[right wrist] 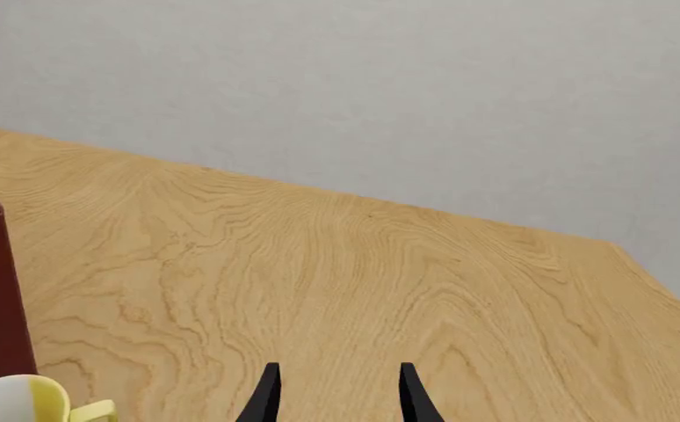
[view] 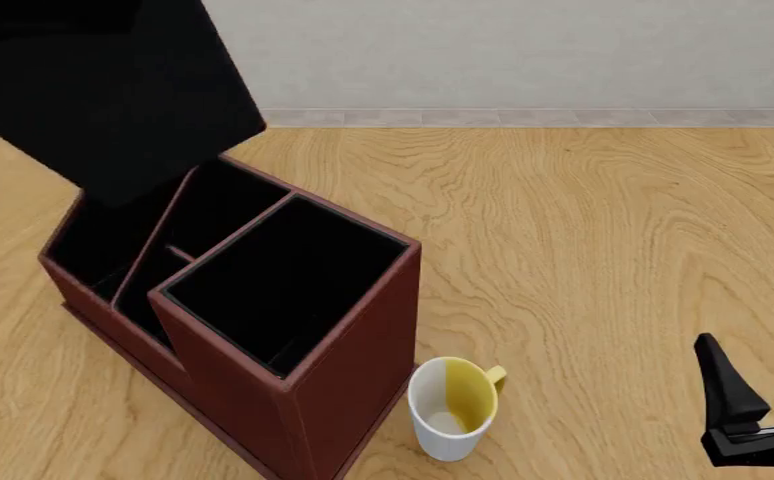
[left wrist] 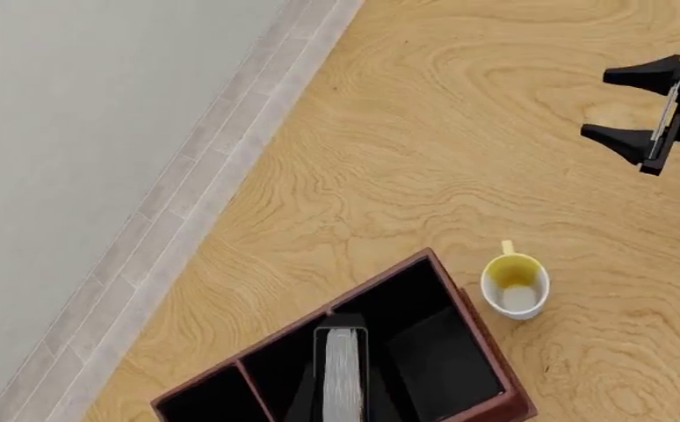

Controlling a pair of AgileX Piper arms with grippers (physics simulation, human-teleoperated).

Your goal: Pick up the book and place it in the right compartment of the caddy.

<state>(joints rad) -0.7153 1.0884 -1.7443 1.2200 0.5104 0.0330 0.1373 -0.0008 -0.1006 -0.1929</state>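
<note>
— Where is the book (view: 107, 90) sitting?
— It's hanging tilted above the caddy (view: 347, 370), over the far slots, left of the right compartment (view: 280, 280). The left gripper's jaws are closed on it.
— And the right gripper (view: 761, 385)?
— Jaws are standing apart, holding nothing, right of the mug (view: 451, 408).

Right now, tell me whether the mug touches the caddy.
Apart. The left wrist view looks down on them and shows a strip of bare table between the mug and the caddy wall. The front view agrees less clearly.
</note>
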